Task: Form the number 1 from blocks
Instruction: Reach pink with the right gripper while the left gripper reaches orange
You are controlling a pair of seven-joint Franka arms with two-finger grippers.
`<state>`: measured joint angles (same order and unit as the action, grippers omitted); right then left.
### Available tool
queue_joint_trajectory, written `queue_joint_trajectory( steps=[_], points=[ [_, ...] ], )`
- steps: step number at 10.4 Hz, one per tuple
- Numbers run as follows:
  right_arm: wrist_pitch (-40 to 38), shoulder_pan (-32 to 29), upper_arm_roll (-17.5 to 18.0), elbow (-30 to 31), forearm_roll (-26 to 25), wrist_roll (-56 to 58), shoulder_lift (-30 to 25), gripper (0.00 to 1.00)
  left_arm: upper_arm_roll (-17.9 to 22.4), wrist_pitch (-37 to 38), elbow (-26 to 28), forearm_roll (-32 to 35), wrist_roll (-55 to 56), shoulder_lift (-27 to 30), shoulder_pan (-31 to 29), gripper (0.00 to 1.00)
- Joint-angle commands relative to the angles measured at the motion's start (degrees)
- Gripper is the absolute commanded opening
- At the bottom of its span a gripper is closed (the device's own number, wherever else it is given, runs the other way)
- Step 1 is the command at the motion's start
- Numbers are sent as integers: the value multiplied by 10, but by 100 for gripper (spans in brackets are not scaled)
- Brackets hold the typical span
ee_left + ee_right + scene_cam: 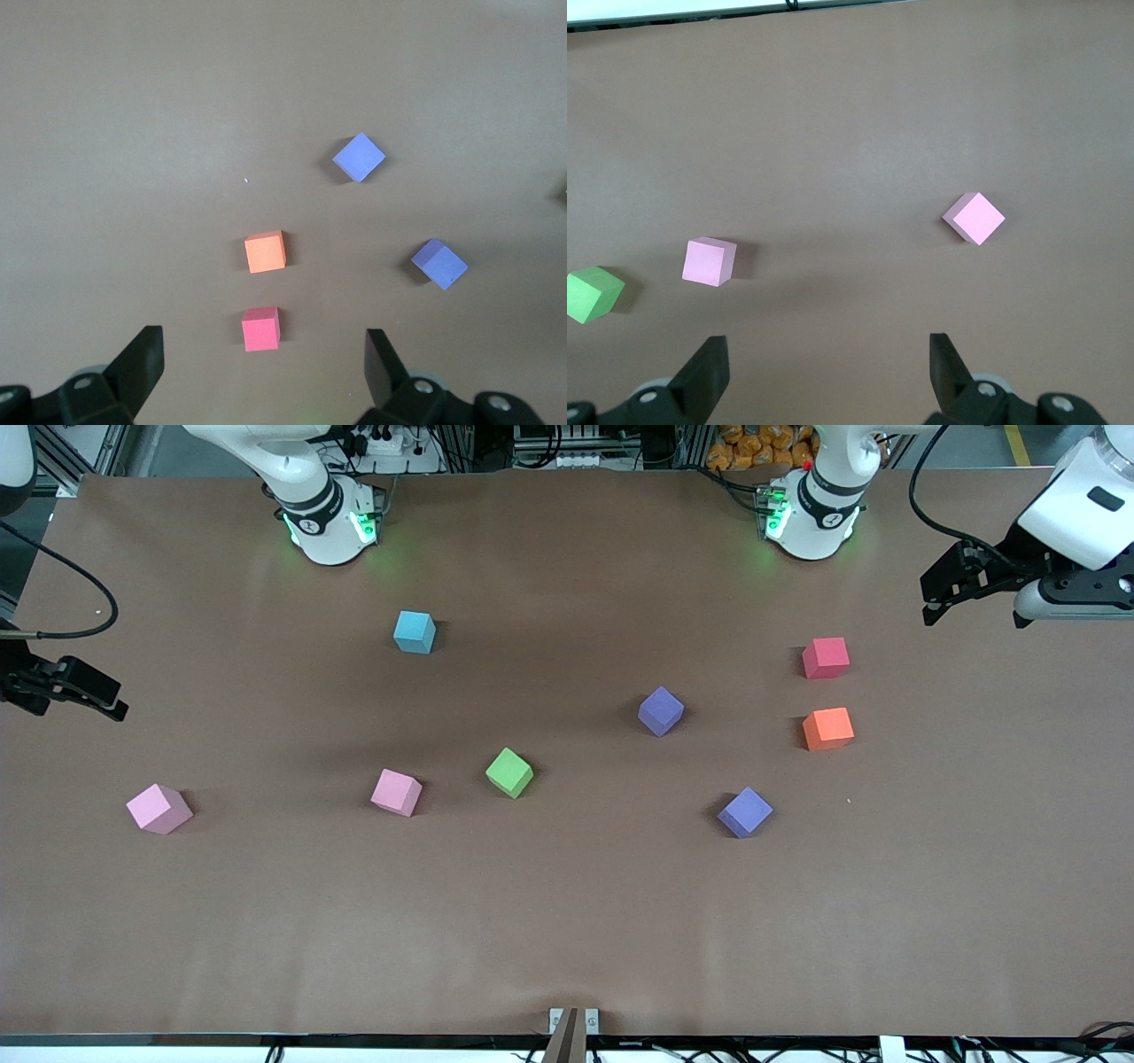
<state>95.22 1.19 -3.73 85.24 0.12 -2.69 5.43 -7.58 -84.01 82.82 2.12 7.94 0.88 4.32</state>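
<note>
Eight small matte foam cubes lie scattered and apart on the brown paper-covered table (567,921); being cubes, none has a long axis, and they differ only in how they are turned. The light blue foam cube (415,631) sits closest to the robots' bases, nearly square to the table edge. The red foam cube (826,657) and the orange foam cube (828,728) lie toward the left arm's end, both almost square-on, the orange one nearer to the front camera. The two purple foam cubes are each turned with a corner toward the camera: one purple cube (661,710) near the table's middle, the second purple cube (745,812) nearer to the camera. The green foam cube (509,771) is also turned corner-on. Beside it, toward the right arm's end, lies a slightly skewed pink foam cube (396,792); the second pink cube (159,808), turned diagonally, lies nearest that end.

The left gripper (264,361) hangs in the air at its own end of the table, its fingers (142,359) spread wide and holding nothing. The right gripper (828,363) hangs at its end, partly cut off at the front view's edge, fingers (710,365) likewise spread wide and empty. In the right wrist view the green cube is clipped at the frame's edge
</note>
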Motion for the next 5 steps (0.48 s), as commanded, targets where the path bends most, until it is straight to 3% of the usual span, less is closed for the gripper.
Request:
queue_joint_trajectory(
  steps=[1,5],
  points=[
    [-7,-7,7,0,-10,6,-4,100,-1,10,-2,6,-14,5,-2,100],
    [-7,-7,7,-1,-10,6,-4,100,-1,10,4,9,-4,-22,3,100]
  ],
)
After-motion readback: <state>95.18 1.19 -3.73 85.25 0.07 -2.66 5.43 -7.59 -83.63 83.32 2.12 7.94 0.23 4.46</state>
